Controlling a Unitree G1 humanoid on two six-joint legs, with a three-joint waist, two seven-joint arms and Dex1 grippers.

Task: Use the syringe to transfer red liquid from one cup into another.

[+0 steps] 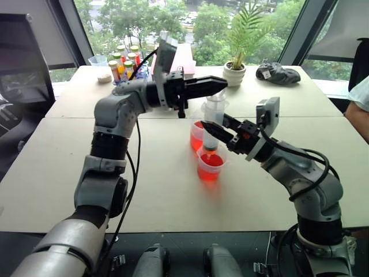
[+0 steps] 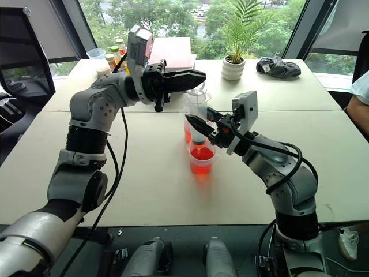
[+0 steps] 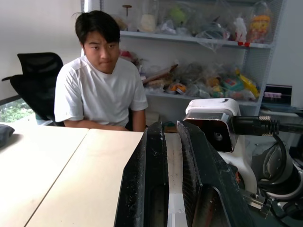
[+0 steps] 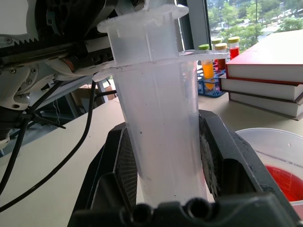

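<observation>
two clear plastic cups hold red liquid [image 1: 210,162] mid-table. left gripper [image 1: 221,84], jaws pressed together, sits over the syringe [image 1: 213,124] top. the fat translucent syringe stands upright, tip in the smaller cup [image 1: 210,167], larger cup [image 1: 197,135] just behind. right gripper [image 1: 209,128], ribbed black pads, clamps its barrel.

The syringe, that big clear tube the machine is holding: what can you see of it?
The syringe is a fat barrel of cloudy clear plastic with a wide flange and plunger top. It stands upright, clamped at mid-barrel between the right gripper's black fingers, its tip down in the smaller cup of red liquid. The barrel shows a little red liquid at the bottom. The left gripper, shut, sits at the plunger top.
</observation>
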